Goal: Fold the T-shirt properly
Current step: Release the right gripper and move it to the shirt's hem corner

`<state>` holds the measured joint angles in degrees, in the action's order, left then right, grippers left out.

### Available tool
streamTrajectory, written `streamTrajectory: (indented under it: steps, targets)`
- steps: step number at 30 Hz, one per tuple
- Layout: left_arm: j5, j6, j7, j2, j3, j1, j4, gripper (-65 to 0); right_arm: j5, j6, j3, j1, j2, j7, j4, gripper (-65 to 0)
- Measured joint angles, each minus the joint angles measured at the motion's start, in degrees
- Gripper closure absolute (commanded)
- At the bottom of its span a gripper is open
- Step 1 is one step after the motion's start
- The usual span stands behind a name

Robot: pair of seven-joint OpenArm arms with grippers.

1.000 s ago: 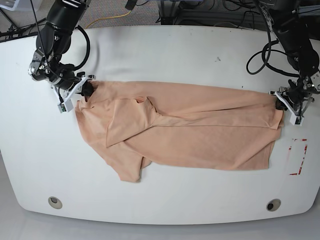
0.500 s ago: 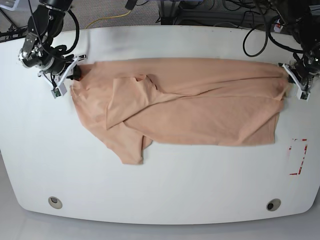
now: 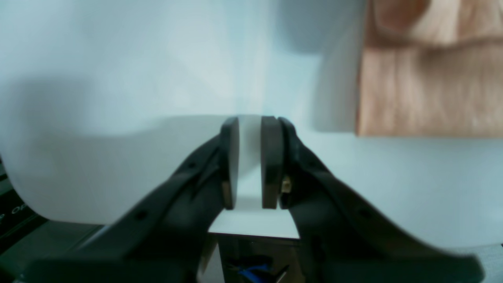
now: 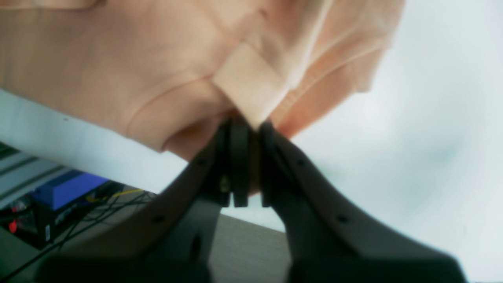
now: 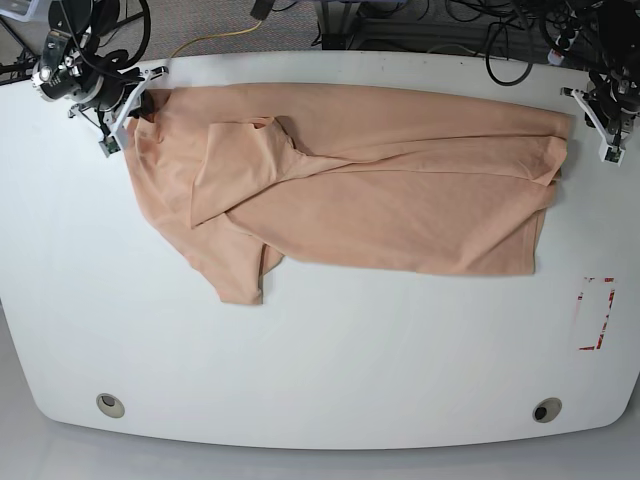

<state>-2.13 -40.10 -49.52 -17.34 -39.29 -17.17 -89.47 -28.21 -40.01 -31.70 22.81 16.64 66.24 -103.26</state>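
The right gripper (image 4: 251, 165) was clamped on a folded edge of the peach T-shirt (image 4: 129, 74), cloth bunching just beyond its fingertips. The left gripper (image 3: 251, 165) stood slightly parted and empty, the shirt's edge lying apart to one side, spread across the white table (image 5: 320, 370).

T-shirt (image 5: 360, 190) spread across table (image 5: 320, 370), far side

A broad white table (image 5: 320, 380) with rounded corners fills most of the room ahead, two round grommets (image 5: 110, 405) set near its edge at seven and five o'clock. Red tape marks (image 5: 597, 313) sit at three o'clock. Beyond, at twelve, grey carpet (image 5: 215, 22) carries tangled black cables (image 5: 440, 15) and a yellow cord (image 5: 215, 38).
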Motion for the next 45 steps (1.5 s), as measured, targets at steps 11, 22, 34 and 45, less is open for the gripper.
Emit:
streamTrajectory:
  steps: [11, 22, 34, 45]
  targets:
    - [-0.74, -0.07, -0.59, 3.23, 0.94, 0.28, -6.67, -30.4, 0.15, 0.07, -1.68, -0.48, 0.02, 0.0, 0.0, -29.3]
    - [-14.16, -0.04, -7.96, 3.69, 2.08, 2.1, -12.2, -33.2, -5.42, 0.07, -2.43, -2.16, -0.26, 0.02, -0.15, -39.3]
    - [-4.09, 0.11, -8.04, 4.63, 3.15, 14.4, -8.85, -33.2, -0.39, 0.07, -4.55, -17.09, -1.73, 0.09, 1.66, -39.3]
    - [-1.22, -0.02, -7.93, 4.79, 3.19, 18.1, -5.81, -33.2, 8.2, 0.09, 3.43, -36.11, -0.92, -3.61, 22.53, -39.3]
